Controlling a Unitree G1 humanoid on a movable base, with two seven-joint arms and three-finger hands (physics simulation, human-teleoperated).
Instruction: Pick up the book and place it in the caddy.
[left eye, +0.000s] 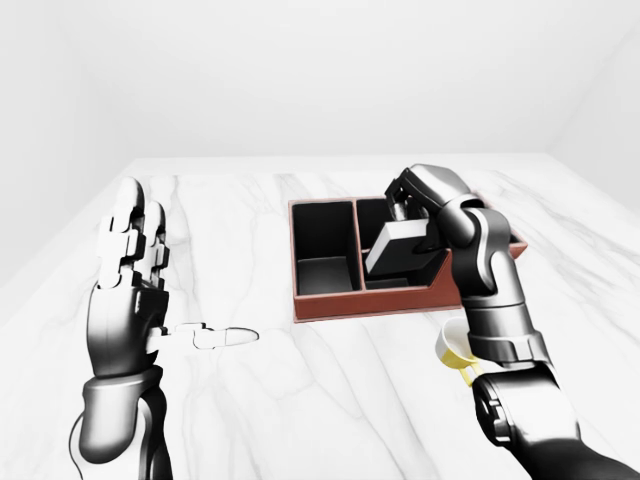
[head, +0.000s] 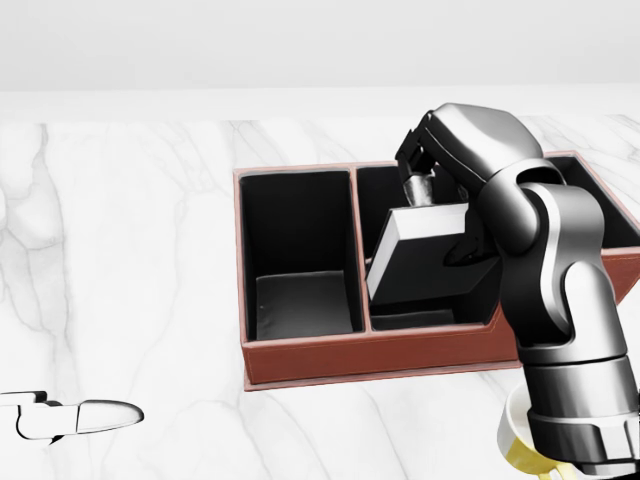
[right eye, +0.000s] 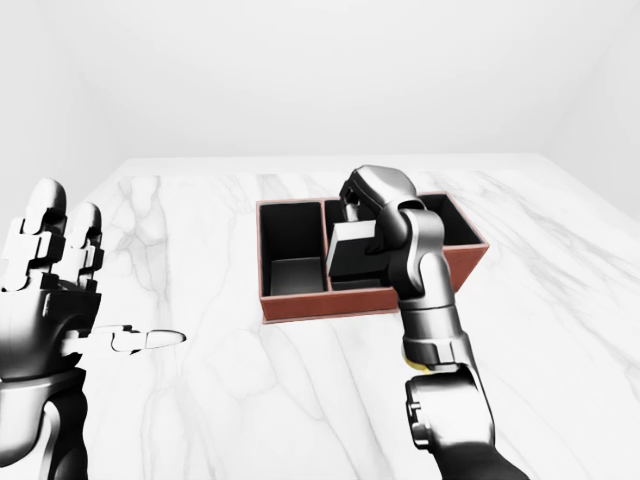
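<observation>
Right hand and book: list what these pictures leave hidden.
- Right hand: its fingers on the book are partly covered by the wrist and forearm in all views.
- Book: right part hidden behind the forearm, head view.
- Caddy: right compartment mostly blocked by the arm.
- Yellow-white cup: cut off by arm and edge, head view.
</observation>
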